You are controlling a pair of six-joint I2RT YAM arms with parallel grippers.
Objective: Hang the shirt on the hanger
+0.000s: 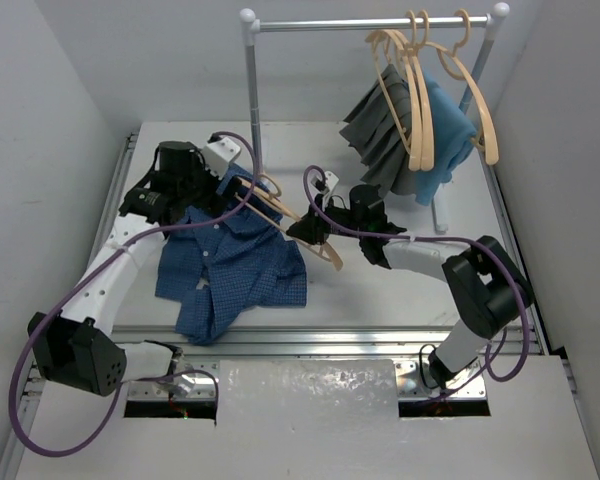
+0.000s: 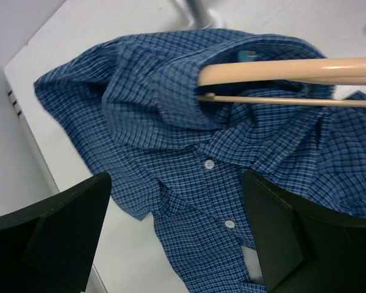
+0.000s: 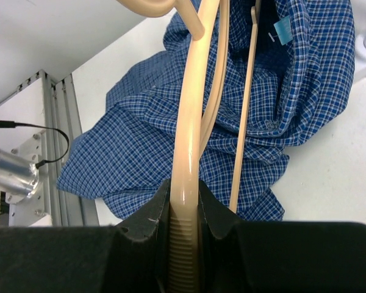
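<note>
1. Top view: bright, even light from above. The white table (image 1: 380, 300) and the walls are close to washed out, and the shadows beside the shirt (image 1: 235, 270) are faint and soft.
2. At 6 o'clock a shiny panel (image 1: 310, 385) throws back mottled glare; the rail (image 1: 370, 22) at 12 o'clock gleams.
3. Left wrist view: the shirt's checks are smeared by motion blur, while the left gripper's fingers (image 2: 55, 238) at 7 and 5 o'clock are black, featureless and soft-edged. The table at 11 o'clock is nearly blown out.
4. Right wrist view: a long highlight runs down the hanger (image 3: 186, 152) — the right gripper's fingers (image 3: 140, 238) at 6 o'clock are dark and blurred, while the shirt behind is sharp.
</note>
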